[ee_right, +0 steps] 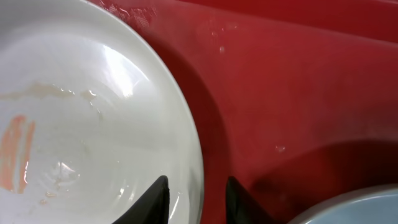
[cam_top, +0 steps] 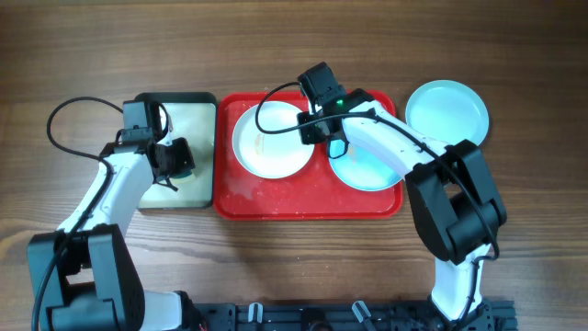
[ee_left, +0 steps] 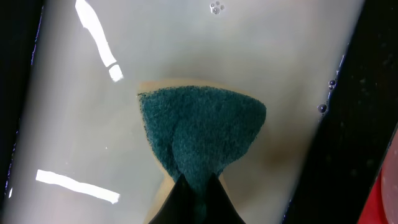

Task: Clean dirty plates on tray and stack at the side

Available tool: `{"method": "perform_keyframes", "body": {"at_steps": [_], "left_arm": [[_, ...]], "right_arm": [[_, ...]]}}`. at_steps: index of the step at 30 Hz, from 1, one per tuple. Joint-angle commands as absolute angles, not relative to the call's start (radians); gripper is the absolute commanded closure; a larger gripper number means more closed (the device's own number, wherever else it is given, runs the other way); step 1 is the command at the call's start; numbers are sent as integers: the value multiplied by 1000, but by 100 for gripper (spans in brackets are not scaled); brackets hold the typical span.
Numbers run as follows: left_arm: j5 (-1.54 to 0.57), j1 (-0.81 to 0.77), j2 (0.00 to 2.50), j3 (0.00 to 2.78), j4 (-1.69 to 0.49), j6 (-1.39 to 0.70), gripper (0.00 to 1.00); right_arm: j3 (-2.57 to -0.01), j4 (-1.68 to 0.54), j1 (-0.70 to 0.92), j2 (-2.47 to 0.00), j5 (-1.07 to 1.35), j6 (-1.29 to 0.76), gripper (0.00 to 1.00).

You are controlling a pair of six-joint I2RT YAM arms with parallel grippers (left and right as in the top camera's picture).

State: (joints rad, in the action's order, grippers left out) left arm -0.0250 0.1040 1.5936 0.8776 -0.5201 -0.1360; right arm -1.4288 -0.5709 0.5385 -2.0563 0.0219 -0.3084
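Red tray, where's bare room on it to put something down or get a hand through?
On the red tray, the front strip between the white plate and the near rim is bare. It is crowded in the gap between the white plate and the light-blue plate, where the right gripper straddles the white plate's rim.

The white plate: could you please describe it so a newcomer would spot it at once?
Find the red tray at mid-table. The white plate lies in its left half. Unlike the blue plate beside it, it is white with an orange smear.
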Motion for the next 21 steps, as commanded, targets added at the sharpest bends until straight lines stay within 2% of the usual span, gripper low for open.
{"method": "perform_keyframes", "body": {"at_steps": [1,6,8,10,21], "left_arm": [[-36,108,1599,873,-518,-142,96],[-36,108,1591,875,-489,-142,96],[-35,108,1574,882,-477,-142,96],[-33,108,1549,892,-481,-141,96],[62,108,1343,905,-499,-81,96]], "right_arm": [[-1426,-596,537,-2072,23,-318,74],[-1426,-640,537,-2072,79,-326,82],[-1426,-636,537,-2072,78,-334,91],[-1426,-636,537,-2072,78,-353,95],[-1426,-568,537,-2072,79,-342,96]]}}
